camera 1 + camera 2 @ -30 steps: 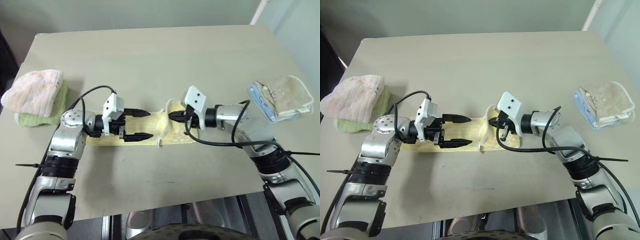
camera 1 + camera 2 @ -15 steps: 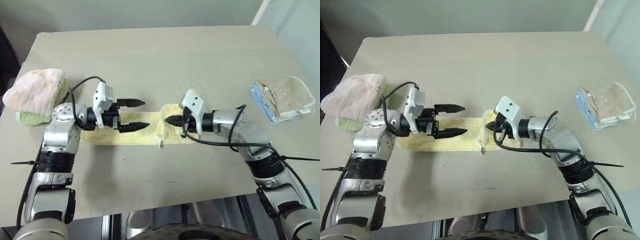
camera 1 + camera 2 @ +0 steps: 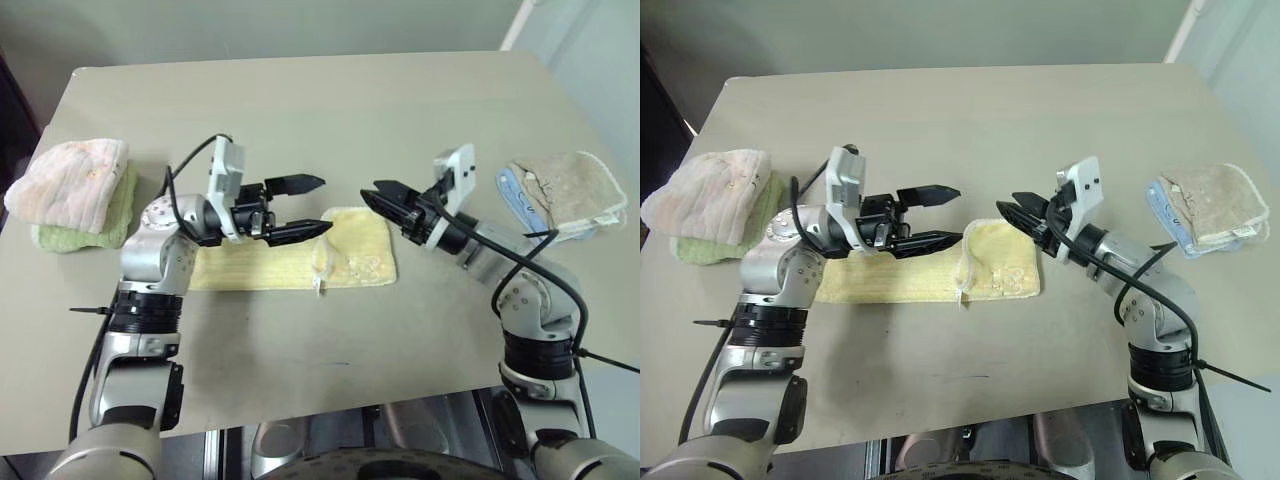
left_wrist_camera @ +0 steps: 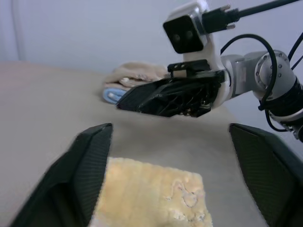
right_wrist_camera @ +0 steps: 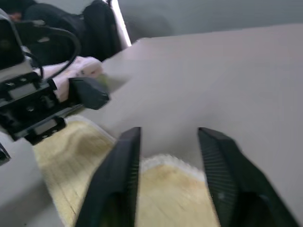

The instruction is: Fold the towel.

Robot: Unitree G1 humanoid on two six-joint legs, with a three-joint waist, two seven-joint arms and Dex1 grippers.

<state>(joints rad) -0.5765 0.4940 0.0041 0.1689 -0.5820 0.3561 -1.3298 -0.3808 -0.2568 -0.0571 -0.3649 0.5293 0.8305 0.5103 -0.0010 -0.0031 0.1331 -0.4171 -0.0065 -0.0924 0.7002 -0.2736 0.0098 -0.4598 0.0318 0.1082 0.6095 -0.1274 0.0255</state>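
the pale yellow towel (image 3: 295,263) is laid flat on the desk (image 3: 320,110), a long fluffy terry strip with its right part doubled over and a cream hem. the left claw (image 3: 305,208) is held above its middle, fingers spread, nothing gripped. the right claw (image 3: 385,203) is held off the towel's 1 o'clock corner, fingers parted, empty.

A pale yellow fluffy terry towel (image 3: 290,262) with a cream hem lies on the plain beige counter (image 3: 320,110), beside black-fingered claws.
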